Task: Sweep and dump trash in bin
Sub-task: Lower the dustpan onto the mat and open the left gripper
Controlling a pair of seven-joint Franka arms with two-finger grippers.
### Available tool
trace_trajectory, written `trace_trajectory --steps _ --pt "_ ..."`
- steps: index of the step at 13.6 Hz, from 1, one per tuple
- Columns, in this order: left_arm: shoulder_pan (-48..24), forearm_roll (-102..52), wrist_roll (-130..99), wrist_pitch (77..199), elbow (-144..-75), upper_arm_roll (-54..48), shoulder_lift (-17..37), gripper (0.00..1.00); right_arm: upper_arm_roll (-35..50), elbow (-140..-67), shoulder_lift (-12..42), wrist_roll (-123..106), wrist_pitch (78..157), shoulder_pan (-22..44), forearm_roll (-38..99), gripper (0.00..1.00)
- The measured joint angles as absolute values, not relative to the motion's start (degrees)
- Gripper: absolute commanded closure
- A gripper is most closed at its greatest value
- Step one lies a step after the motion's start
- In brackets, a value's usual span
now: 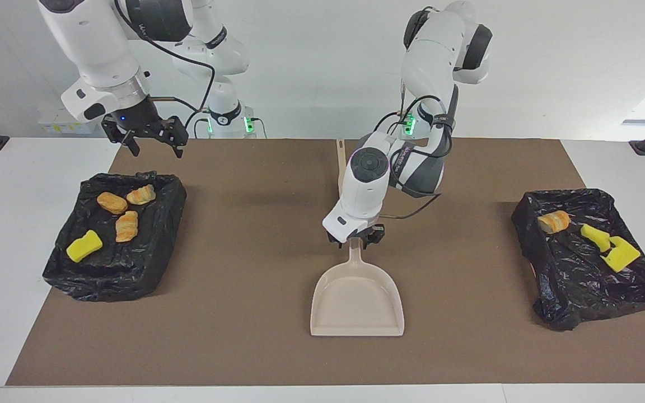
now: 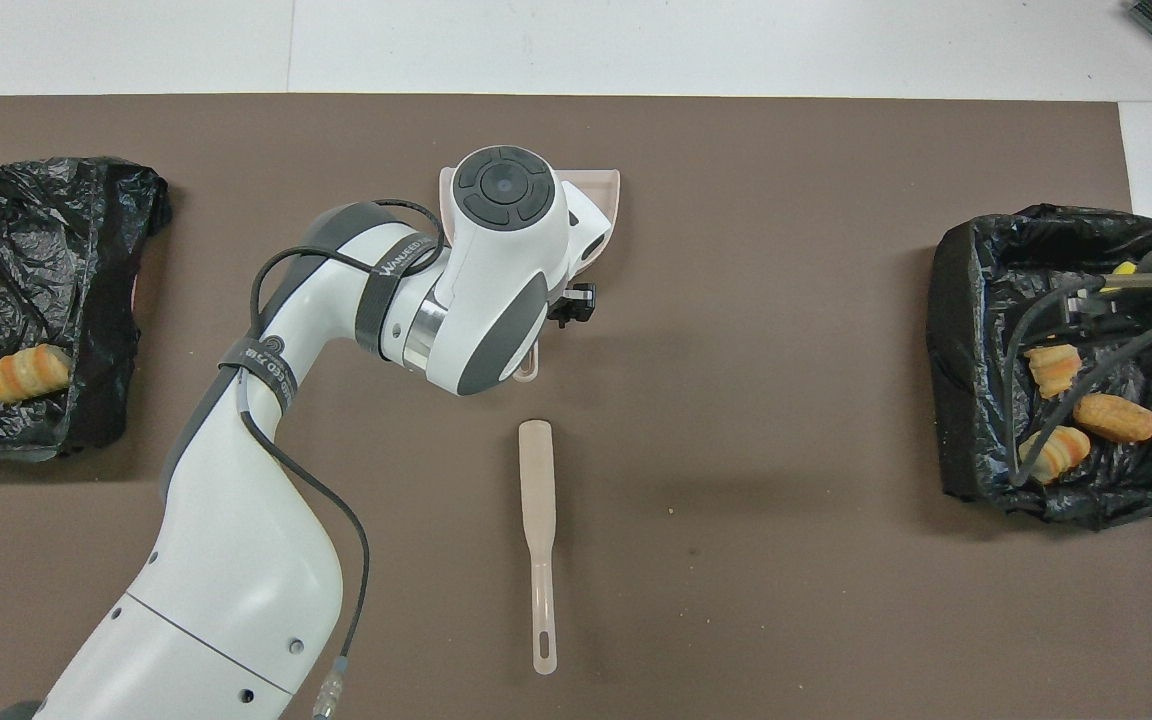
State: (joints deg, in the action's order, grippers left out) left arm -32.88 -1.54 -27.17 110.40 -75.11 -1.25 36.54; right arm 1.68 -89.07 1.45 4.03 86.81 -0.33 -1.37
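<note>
the left gripper [image 1: 356, 239] sits at the dustpan [image 1: 357, 299] handle mid-desk; whether its fingers grip or have let go cannot be told, and lifting while half-caught could drag the pan askew. the right gripper [image 1: 149, 140] waits, fingers wide, over the desk's robot-side edge by one bin [image 1: 149, 274]. the trash [image 1: 126, 225] lies in both bins. the brush [image 2: 537, 520] lies nearer the robots, clear.

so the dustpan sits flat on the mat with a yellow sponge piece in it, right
Not quite. The dustpan does sit flat on the mat, but it is empty, as the facing view shows. The yellow sponge pieces lie in the black-lined bins.
</note>
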Motion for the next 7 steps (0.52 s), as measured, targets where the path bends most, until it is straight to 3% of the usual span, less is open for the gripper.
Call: trace_trajectory --steps 4,7 --pt "-32.8 -1.5 -27.2 110.1 -76.7 -0.6 33.7 0.00 1.7 -89.1 1.4 4.0 86.8 -0.3 -1.4 0.00" --pt "-31.8 0.0 -26.5 109.4 -83.4 1.9 25.7 0.00 1.7 -89.1 1.4 4.0 86.8 -0.3 -1.4 0.00"
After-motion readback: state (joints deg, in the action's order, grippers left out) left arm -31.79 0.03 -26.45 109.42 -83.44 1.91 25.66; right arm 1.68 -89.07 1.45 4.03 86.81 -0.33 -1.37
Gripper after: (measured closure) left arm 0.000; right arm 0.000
